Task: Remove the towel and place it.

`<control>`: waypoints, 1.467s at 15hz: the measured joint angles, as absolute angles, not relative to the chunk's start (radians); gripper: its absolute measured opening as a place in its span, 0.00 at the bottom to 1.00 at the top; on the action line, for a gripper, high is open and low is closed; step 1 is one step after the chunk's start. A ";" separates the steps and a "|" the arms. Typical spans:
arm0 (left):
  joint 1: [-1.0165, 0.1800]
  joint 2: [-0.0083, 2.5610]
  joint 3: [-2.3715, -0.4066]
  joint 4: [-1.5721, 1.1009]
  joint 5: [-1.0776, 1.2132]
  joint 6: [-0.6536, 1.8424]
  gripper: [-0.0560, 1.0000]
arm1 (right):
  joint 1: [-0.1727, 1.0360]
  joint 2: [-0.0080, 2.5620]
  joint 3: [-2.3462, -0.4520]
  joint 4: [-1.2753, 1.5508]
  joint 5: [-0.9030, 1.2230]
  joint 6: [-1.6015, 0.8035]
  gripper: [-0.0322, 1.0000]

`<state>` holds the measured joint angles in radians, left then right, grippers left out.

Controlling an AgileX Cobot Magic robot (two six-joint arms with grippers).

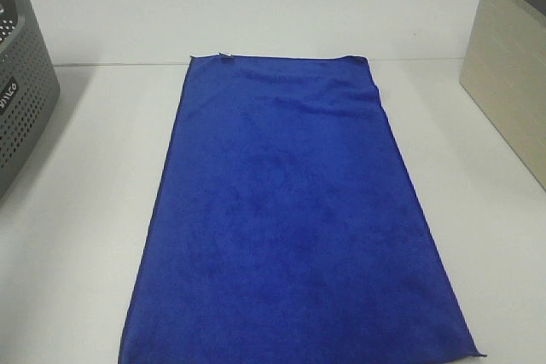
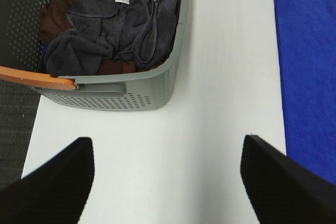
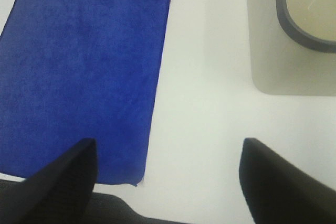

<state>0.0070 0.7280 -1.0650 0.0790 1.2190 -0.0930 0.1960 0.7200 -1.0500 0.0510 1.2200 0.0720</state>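
Centrally on the white desk [image 1: 85,168] lies the towel [image 1: 290,210], a royal-blue plush cloth spread out flat, its long sides running from the near edge toward the far seam of the desk, with a small tag [image 1: 227,58] at its far left corner. Neither arm appears in the high view. To the left stands a grey perforated basket [image 1: 21,83]; the left wrist view shows it [image 2: 131,95] holding crumpled dark grey cloths [image 2: 110,24] and some brown fabric, with an orange piece at its rim. The left claw [image 2: 168,177] hangs spread wide over bare desk between basket and towel, gripping nothing. On the right sits a beige bin [image 1: 512,66] with a dark grey rim. The right claw [image 3: 168,177] is likewise wide apart and empty, one finger over the towel's right edge [image 3: 79,77], the other above bare desk near the bin [image 3: 294,51].
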 joint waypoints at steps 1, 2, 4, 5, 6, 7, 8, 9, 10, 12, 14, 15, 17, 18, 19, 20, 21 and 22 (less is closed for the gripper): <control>0.007 0.642 -1.027 0.081 1.220 -0.094 0.74 | 0.196 0.637 -0.991 0.051 1.220 0.074 0.72; 0.007 0.555 -0.988 0.082 1.220 -0.094 0.74 | 0.196 0.560 -0.945 0.051 1.220 0.084 0.72; 0.007 0.406 -0.908 0.083 1.220 -0.094 0.74 | 0.196 0.437 -0.857 0.051 1.220 0.103 0.72; 0.007 0.342 -0.874 0.086 1.220 -0.094 0.74 | 0.196 0.382 -0.819 0.051 1.220 0.103 0.72; 0.007 0.274 -0.841 0.088 1.220 -0.094 0.74 | 0.196 0.324 -0.781 0.051 1.220 0.100 0.72; 0.007 0.215 -0.801 0.088 1.220 -0.094 0.74 | 0.196 0.267 -0.739 0.051 1.220 0.083 0.72; 0.007 0.159 -0.766 0.089 1.221 -0.094 0.74 | 0.196 0.217 -0.701 0.051 1.220 0.060 0.72; 0.007 0.099 -0.736 0.090 1.221 -0.088 0.74 | 0.196 0.169 -0.670 0.051 1.220 0.036 0.72; 0.007 0.042 -0.707 0.090 1.222 -0.083 0.74 | 0.196 0.119 -0.640 0.051 1.220 0.017 0.72; 0.007 -0.004 -0.674 0.091 1.225 -0.077 0.74 | 0.196 0.026 -0.581 0.051 1.220 0.000 0.72; 0.007 -0.005 -0.630 0.080 1.224 -0.072 0.74 | 0.196 -0.005 -0.536 0.051 1.222 -0.023 0.72; 0.007 -0.005 -0.594 0.070 1.222 -0.068 0.74 | 0.196 -0.005 -0.511 0.051 1.222 -0.042 0.72; 0.007 -0.005 -0.555 0.032 1.156 -0.037 0.74 | 0.196 -0.005 -0.488 0.058 1.171 -0.067 0.72; 0.007 -0.005 -0.535 0.010 1.111 -0.030 0.74 | 0.196 -0.005 -0.475 0.063 1.146 -0.067 0.72; 0.007 -0.005 -0.523 0.000 1.103 -0.025 0.74 | 0.196 -0.005 -0.470 0.063 1.140 -0.067 0.72; 0.007 -0.005 -0.521 0.000 1.100 -0.021 0.74 | 0.196 -0.005 -0.463 0.064 1.129 -0.068 0.72; 0.007 -0.005 -0.521 -0.006 1.096 -0.020 0.74 | 0.196 -0.005 -0.457 0.068 1.119 -0.069 0.72; 0.007 -0.005 -0.521 -0.008 1.094 -0.020 0.74 | 0.196 -0.005 -0.454 0.069 1.113 -0.069 0.72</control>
<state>0.0070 -0.0050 -0.5210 -0.0080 1.0940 -0.0200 0.1960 -0.0050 -0.4540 0.0690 1.1130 -0.0690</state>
